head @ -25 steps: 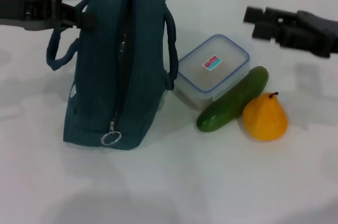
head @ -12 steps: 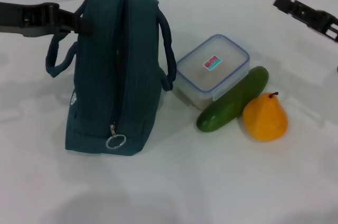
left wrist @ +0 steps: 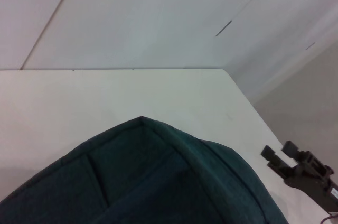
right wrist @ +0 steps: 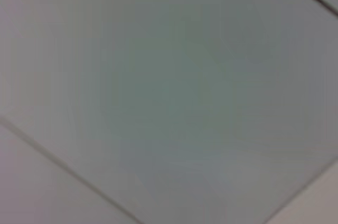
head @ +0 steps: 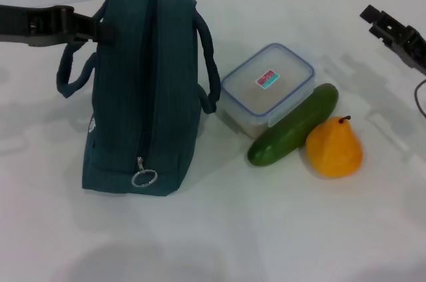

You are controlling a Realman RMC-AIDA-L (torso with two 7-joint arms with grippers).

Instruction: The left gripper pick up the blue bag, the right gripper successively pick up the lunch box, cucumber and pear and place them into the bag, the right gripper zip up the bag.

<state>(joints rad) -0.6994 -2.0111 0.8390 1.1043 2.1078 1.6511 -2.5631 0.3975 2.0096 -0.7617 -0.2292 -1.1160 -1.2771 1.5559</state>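
— My left gripper (head: 100,28) pinches the side of the dark teal fabric blue bag (head: 143,89), now upright on the white table (head: 266,229), zipper open.

— And the right gripper (head: 393,32)?

— Pulled back to the edge, fingers spread; the clear, blue-rimmed lunch box (head: 267,89) waits, unpacked.

Dark teal-blue fabric bag (head: 143,89) with a silver ring pull (head: 144,178); clear plastic box (head: 267,89), blue-rimmed, red-and-teal sticker; smooth dark green cucumber (head: 294,126); orange-yellow pear (head: 334,148) on a white table (head: 266,229).
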